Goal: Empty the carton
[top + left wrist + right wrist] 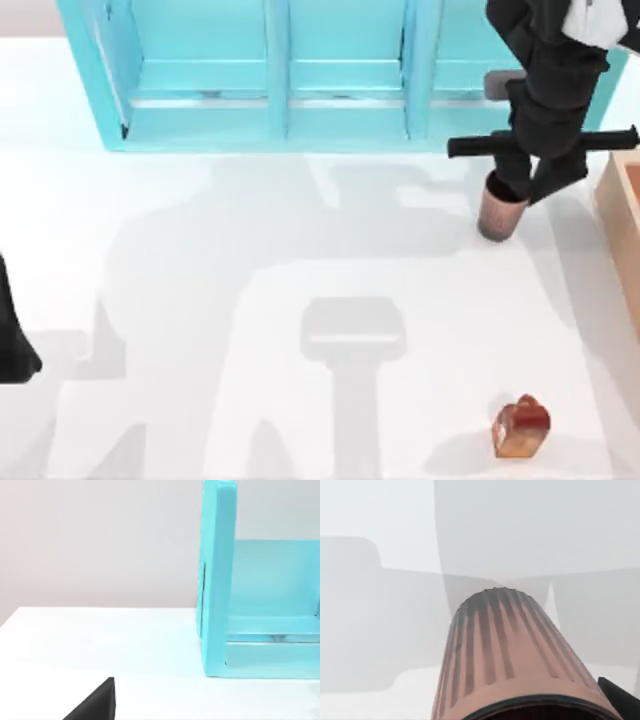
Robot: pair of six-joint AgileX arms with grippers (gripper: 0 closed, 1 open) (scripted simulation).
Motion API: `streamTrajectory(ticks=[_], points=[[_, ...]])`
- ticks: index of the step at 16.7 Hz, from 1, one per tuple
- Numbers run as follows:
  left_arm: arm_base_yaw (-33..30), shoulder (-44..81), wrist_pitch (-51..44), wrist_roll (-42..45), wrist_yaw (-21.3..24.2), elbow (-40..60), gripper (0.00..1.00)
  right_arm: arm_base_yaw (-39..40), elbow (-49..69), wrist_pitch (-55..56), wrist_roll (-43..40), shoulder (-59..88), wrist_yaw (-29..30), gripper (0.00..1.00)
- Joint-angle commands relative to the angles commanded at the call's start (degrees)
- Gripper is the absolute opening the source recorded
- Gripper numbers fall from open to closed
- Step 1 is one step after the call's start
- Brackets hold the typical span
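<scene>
On the white surface (200, 300), before the turquoise shelf unit (280, 90), my right hand (520, 185) is clamped on a ribbed copper cup (500, 212), the carton (622, 215) just to its right; left arm parked at left edge.

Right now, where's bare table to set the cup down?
Widest free patch: table centre and left, between the shelf and the near edge. It is crowded on the right: the right claw holds the ribbed cup beside the carton, and a small brown object sits near the front. The left arm is parked at the left edge.
</scene>
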Motion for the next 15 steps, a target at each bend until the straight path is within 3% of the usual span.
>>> streamTrajectory(ticks=[6, 15], points=[[0.0, 0.0, 0.0, 0.0, 0.0, 0.0, 1.00, -2.0, -0.7, 0.3, -1.2, 0.0, -0.1, 0.00], [0.0, 0.0, 0.0, 0.0, 0.0, 0.0, 1.00, -2.0, -0.7, 0.3, -1.2, 0.0, -0.1, 0.68]])
